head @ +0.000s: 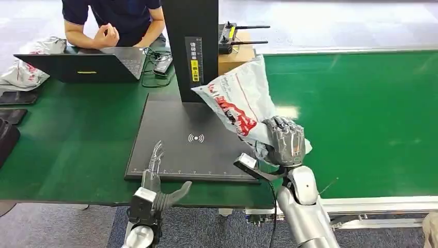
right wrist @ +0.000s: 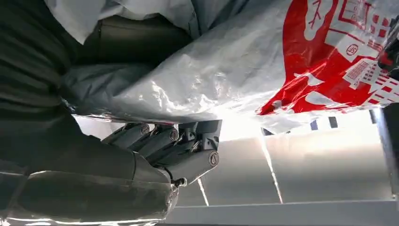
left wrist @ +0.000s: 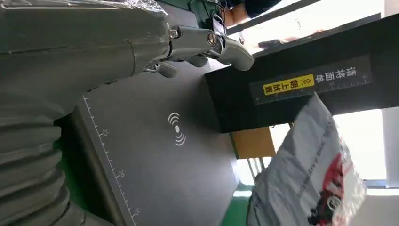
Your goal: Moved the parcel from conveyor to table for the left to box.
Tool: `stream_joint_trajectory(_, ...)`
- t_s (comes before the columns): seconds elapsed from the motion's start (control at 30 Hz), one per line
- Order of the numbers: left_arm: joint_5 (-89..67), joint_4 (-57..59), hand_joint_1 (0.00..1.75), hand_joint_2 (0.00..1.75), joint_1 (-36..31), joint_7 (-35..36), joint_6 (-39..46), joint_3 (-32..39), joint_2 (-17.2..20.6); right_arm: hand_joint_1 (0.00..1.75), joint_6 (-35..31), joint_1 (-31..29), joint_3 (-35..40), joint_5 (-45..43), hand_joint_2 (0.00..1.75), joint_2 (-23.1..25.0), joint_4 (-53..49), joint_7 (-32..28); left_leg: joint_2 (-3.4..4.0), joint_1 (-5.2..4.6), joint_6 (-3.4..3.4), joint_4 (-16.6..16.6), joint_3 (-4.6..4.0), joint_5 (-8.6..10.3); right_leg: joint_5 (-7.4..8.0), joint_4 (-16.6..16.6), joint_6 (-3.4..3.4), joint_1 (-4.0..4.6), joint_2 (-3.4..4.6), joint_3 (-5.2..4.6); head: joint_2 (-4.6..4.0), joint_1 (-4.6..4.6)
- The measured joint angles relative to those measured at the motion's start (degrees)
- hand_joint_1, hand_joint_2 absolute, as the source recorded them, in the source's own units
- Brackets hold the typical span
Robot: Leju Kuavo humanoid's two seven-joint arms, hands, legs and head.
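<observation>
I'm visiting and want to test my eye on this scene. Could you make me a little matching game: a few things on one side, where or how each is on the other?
Things:
1. parcel
2. left robot hand
3. laptop
4. conveyor

States:
a. open, in front of the seated person
b. green belt on the right
c. held up by the right robot hand
d. empty, fingers apart at the black pad's near edge

Pairs: 1-c, 2-d, 3-a, 4-b

White parcel [head: 238,98] with red print, green conveyor [head: 361,119].
</observation>
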Motion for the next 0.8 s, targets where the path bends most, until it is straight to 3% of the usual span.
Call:
stream_joint_trajectory(0.47,0.52,0.0,0.0,1.75,-0.91,0.0,0.59,-0.76,0.02,1.57,0.0,-11.72,16.75,0.29,1.75,1.24,13.78,1.55,0.01,0.0,-0.04,0.0,-0.01,0.06,0.01,0.04,-0.01,-0.01,0.0,-0.04,0.0,-0.02)
stream_joint_trajectory(0.5,0.46,0.0,0.0,1.75,-0.92,0.0,0.57,-0.98,0.0,1.5,0.0,-12.26,17.59,-0.2,1.75,1.44,14.99,1.5,0.01,0.0,-0.04,0.0,-0.01,0.06,0.01,0.04,-0.01,0.0,0.0,-0.04,0.0,-0.02)
stream_joint_trajectory(0.53,0.37,0.0,0.0,1.75,-0.93,0.0,0.57,-1.09,0.0,1.27,0.0,-12.67,18.07,-0.46,1.75,1.64,15.78,1.35,0.0,0.0,-0.04,0.0,-0.02,0.06,0.01,0.04,-0.01,0.0,0.0,-0.04,0.0,0.0)
stream_joint_trajectory(0.57,0.33,0.0,0.0,1.75,-0.93,0.0,0.57,-1.18,0.0,1.27,0.0,-13.06,18.71,-0.9,1.75,1.86,16.77,1.15,0.0,0.0,-0.04,0.0,-0.02,0.06,0.01,0.04,-0.01,-0.01,0.0,-0.04,0.0,-0.02)
stream_joint_trajectory(0.6,0.28,0.0,0.0,1.75,-0.95,0.0,0.57,-1.24,0.0,0.0,0.0,-13.42,19.22,-1.27,1.75,2.07,17.81,1.07,0.0,0.0,-0.04,0.0,-0.01,0.06,0.01,0.04,-0.01,-0.01,0.0,-0.04,0.0,-0.02)
stream_joint_trajectory(0.8,0.13,0.02,0.0,1.75,-0.97,0.0,0.85,-1.33,0.0,0.0,0.0,-15.38,22.05,-2.23,1.75,3.26,24.2,1.66,-0.01,0.0,-0.04,0.0,-0.01,0.07,0.01,0.04,-0.01,-0.01,-0.01,-0.03,0.0,-0.02)
